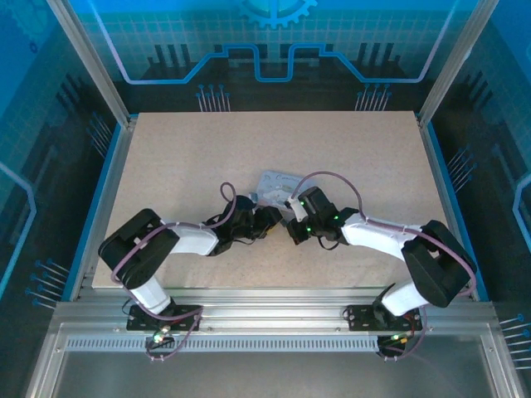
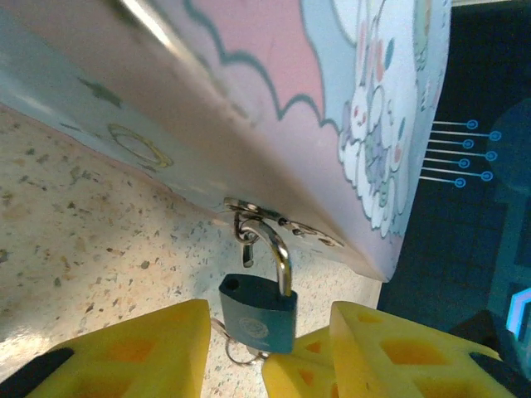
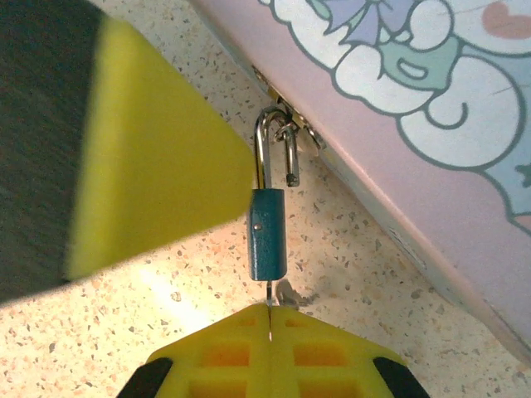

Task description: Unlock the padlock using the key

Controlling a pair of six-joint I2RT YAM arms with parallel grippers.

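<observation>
From the top camera I see both arms meeting near the middle of the desk [image 1: 182, 157], with the pale printed tin [image 1: 276, 183] at 12 o'clock from their tips. The padlock [image 2: 259, 313] hangs by its silver shackle [image 2: 280, 249] from the hasp [image 2: 278, 222] on the side of the tin. In the left wrist camera its body points toward 6 o'clock.

The left pincer [image 2: 270, 308] stands open. One of its yellow sides is at 9 o'clock of the padlock, just beside it, and the other is at 3 o'clock with a clear gap. In the right wrist camera, one left side comes to the lock from 9 o'clock and touches it where the shackle enters the body.

The right pincer [image 3: 270, 319] is closed on the key [image 3: 270, 294]. The key is a thin sliver that goes up from between the two closed tips into the bottom of the padlock, at 6 o'clock of the body. A small key ring [image 3: 288, 292] sits just beside the key at 3 o'clock.

The short leg of the shackle seems to end just above the body, but I cannot tell surely if it is free.
</observation>
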